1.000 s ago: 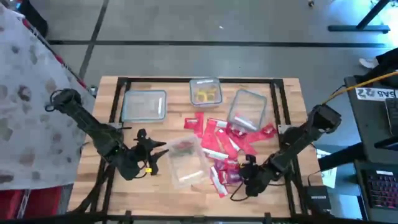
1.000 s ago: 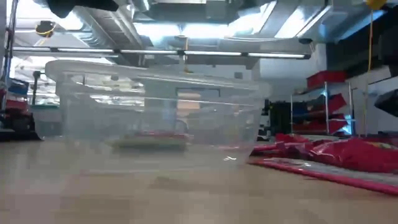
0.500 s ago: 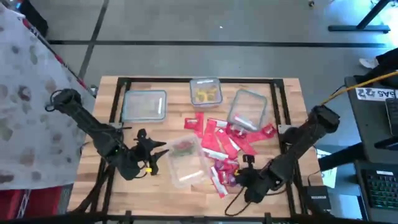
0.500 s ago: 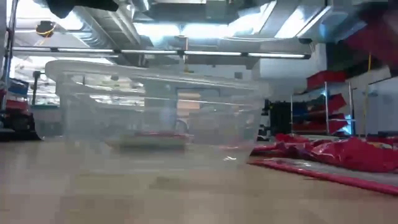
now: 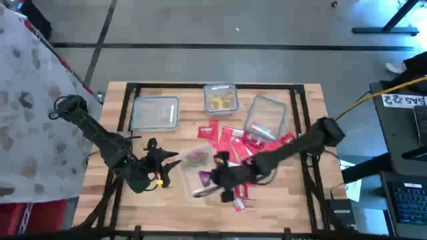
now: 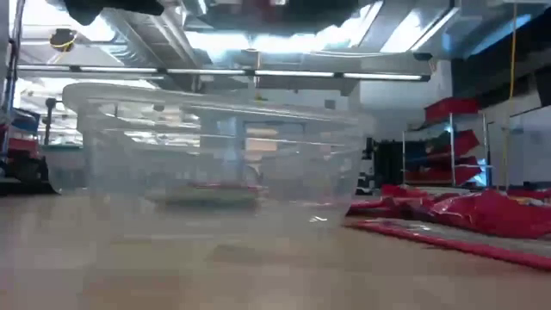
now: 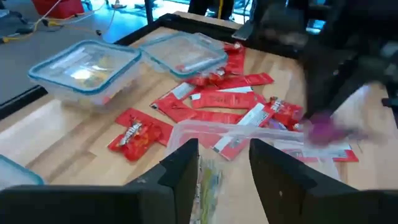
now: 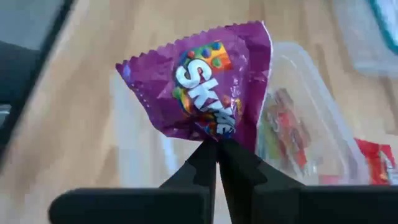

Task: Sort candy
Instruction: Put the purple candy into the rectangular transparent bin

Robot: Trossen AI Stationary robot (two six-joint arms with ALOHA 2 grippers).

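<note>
You see a pale wooden table [image 5: 173,137] on a grey floor. At its left edge the left gripper [image 5: 171,160] waits, fingers partly apart around nothing. Beside it lies a clear, glossy plastic tub [image 5: 200,172]. Above this tub the right gripper [image 8: 217,149] pinches a crinkled purple candy packet [image 8: 205,93] with zigzag edges. Flat red packets [image 5: 230,141] are scattered just right of the tub

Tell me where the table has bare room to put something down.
Bare wood lies between the left tub and the left hand, and right of the red packets. The middle is crowded: packets, near tub, right hand.
</note>
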